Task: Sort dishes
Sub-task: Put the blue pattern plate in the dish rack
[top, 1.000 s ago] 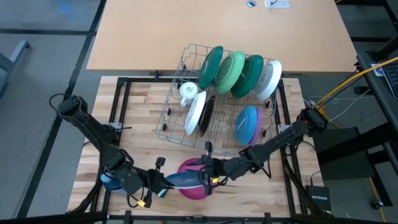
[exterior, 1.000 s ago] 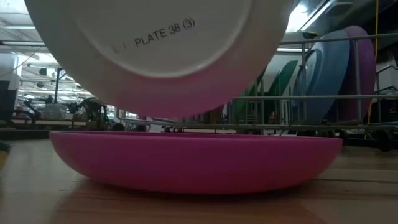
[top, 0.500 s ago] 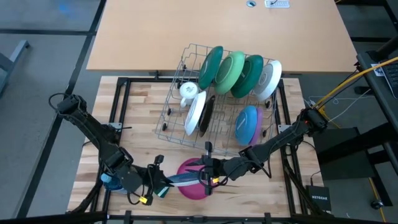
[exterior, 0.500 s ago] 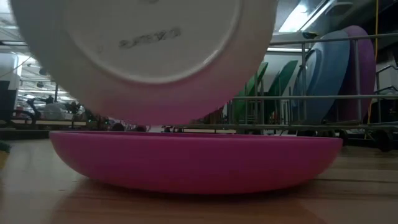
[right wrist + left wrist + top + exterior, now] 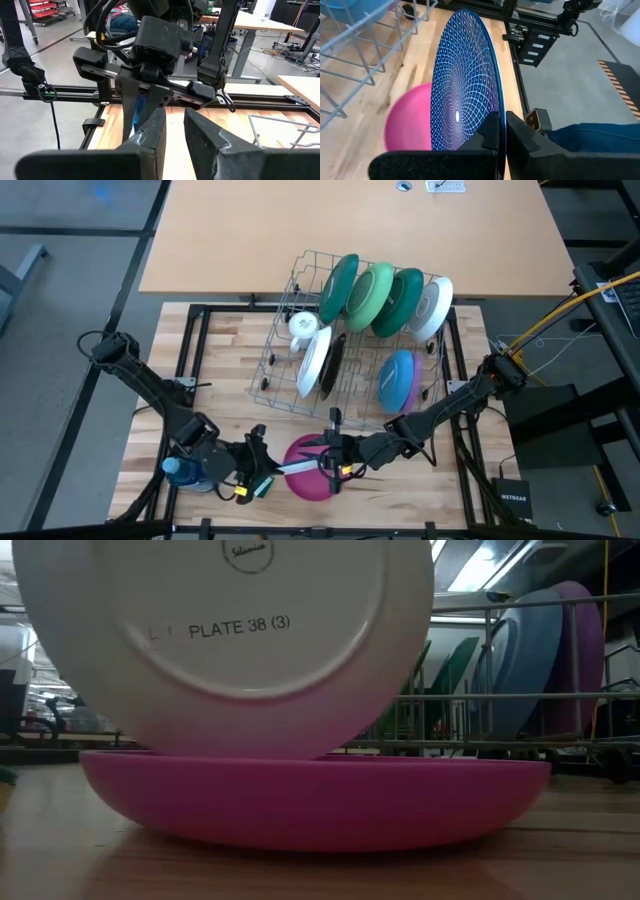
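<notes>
Wire dish rack (image 5: 290, 375) sitting on butcher-block worktop (image 5: 215, 395). Small white mug (image 5: 302, 327) resting inside rack, left rear part. Tan desk (image 5: 250, 240) lying beyond worktop. Yellow cable (image 5: 575, 305) trailing at right. Black box (image 5: 515, 498) lying on floor beside worktop's right front corner.

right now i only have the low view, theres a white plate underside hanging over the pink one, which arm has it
Observer: The left pincer is clamped on its rim and holds the patterned plate on edge.
Operator: patterned? i only see white with lettering
Observer: The other face is blue with a fine white web pattern; the left wrist view shows it.
Operator: ok and wheres the right arm
Observer: The right pincer is high over the pink plate, at the edge nearest the dish rack.
</notes>
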Controlling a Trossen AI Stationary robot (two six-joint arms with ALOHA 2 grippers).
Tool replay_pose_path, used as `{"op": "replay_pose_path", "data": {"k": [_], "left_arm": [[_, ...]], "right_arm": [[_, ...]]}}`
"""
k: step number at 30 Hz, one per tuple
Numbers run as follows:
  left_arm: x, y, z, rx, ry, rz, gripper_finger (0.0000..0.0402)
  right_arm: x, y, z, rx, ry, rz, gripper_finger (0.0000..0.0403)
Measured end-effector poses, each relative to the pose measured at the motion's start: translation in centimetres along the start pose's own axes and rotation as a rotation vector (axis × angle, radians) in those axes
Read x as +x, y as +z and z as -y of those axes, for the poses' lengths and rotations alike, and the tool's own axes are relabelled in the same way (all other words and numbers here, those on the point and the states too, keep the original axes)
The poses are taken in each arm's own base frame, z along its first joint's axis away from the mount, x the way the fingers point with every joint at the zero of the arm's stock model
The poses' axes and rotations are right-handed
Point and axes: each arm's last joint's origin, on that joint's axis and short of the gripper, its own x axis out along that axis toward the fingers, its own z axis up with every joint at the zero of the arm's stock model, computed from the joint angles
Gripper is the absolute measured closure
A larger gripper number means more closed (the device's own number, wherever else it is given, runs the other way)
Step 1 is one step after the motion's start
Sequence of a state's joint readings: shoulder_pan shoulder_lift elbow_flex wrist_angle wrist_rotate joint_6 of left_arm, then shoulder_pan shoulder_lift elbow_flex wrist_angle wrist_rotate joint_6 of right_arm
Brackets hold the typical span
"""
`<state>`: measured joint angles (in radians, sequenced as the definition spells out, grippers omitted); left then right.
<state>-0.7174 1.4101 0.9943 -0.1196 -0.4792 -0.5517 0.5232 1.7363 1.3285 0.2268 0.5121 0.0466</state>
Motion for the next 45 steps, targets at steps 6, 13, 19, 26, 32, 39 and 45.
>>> {"op": "replay_pose_path", "data": {"k": [6, 13, 19, 26, 32, 39, 45], "left_arm": [[0.09, 0.07, -0.11, -0.008, -0.013, -0.010, 0.0401], [0.10, 0.06, -0.11, -0.020, -0.013, -0.010, 0.0401], [0.10, 0.06, -0.11, -0.023, -0.013, -0.010, 0.0401], [0.11, 0.05, -0.11, -0.027, -0.012, -0.011, 0.0401], [0.11, 0.05, -0.11, -0.027, -0.012, -0.011, 0.0401], [0.11, 0.05, -0.11, -0.028, -0.012, -0.011, 0.0401], [-0.10, 0.23, -0.12, -0.032, -0.018, -0.004, 0.0401]], "right_arm": [[-0.01, -0.26, 0.02, -0.006, -0.001, -0.025, 0.0329], [0.03, -0.26, -0.05, -0.135, 0.041, -0.024, 0.0329], [0.00, 0.06, -0.37, -0.277, 0.128, 0.022, 0.0307], [-0.04, -0.08, -0.71, -0.344, 0.238, 0.030, 0.0218], [-0.01, -0.02, -0.58, -0.332, 0.192, 0.029, 0.0157], [0.01, -0.17, -0.50, -0.337, 0.165, 0.011, 0.0142], [0.01, -0.29, -0.49, -0.341, 0.166, 0.000, 0.0142]]}}
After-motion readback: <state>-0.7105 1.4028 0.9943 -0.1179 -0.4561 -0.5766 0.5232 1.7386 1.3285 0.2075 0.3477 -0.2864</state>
